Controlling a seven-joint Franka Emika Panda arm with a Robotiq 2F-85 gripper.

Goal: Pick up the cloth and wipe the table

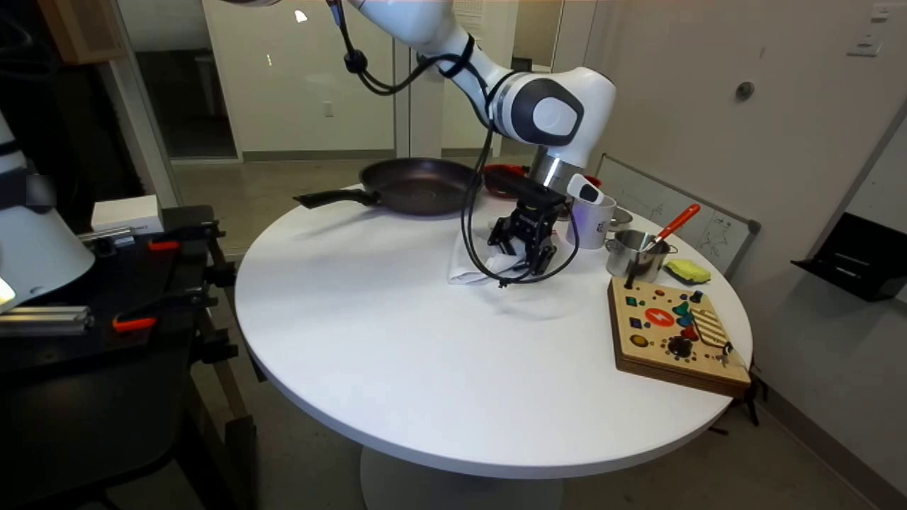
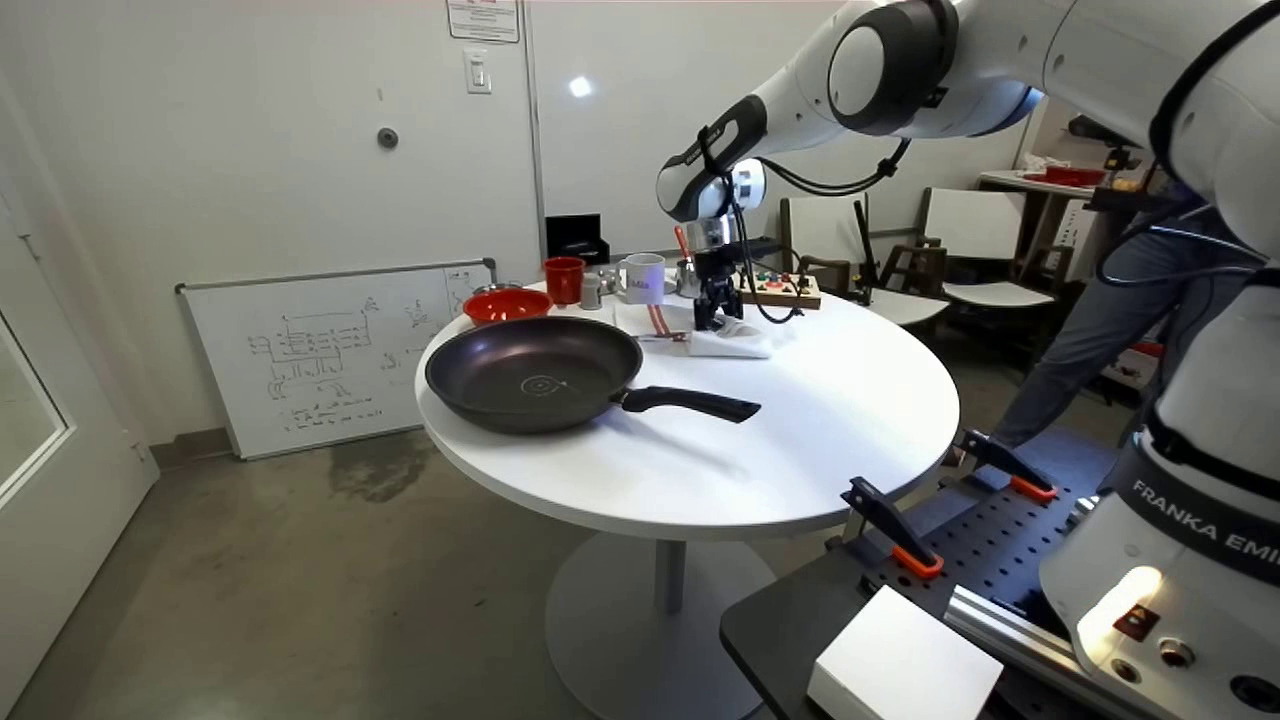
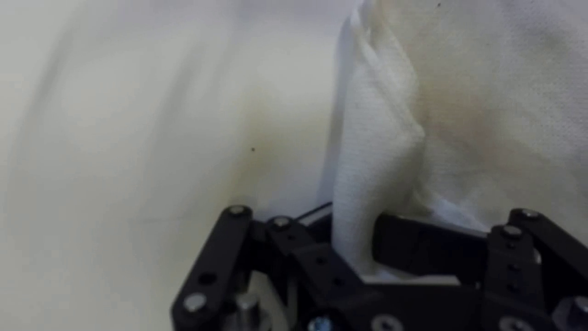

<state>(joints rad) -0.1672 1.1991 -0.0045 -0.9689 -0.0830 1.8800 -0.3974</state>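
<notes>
The white cloth (image 1: 468, 265) lies bunched on the round white table (image 1: 425, 368) in both exterior views (image 2: 730, 345). Reddish lines show at its far left in an exterior view; I cannot tell if they belong to it. My gripper (image 1: 526, 263) points down at the cloth, low over the table (image 2: 830, 390); it also shows in an exterior view (image 2: 712, 320). In the wrist view the fingers (image 3: 363, 239) are close together with a raised fold of the cloth (image 3: 496, 105) pinched between them. The fold hides part of the left fingertip. Bare table (image 3: 138, 128) shows left of the cloth.
A dark frying pan (image 2: 535, 375) stands near the table edge. A red bowl (image 2: 507, 303), red cup (image 2: 563, 282), white mug (image 1: 592, 223) and steel pot (image 1: 631, 258) stand around the back. A yellow sponge (image 1: 687, 270) and wooden board (image 1: 669, 336) lie beyond. Cables loop beside the gripper.
</notes>
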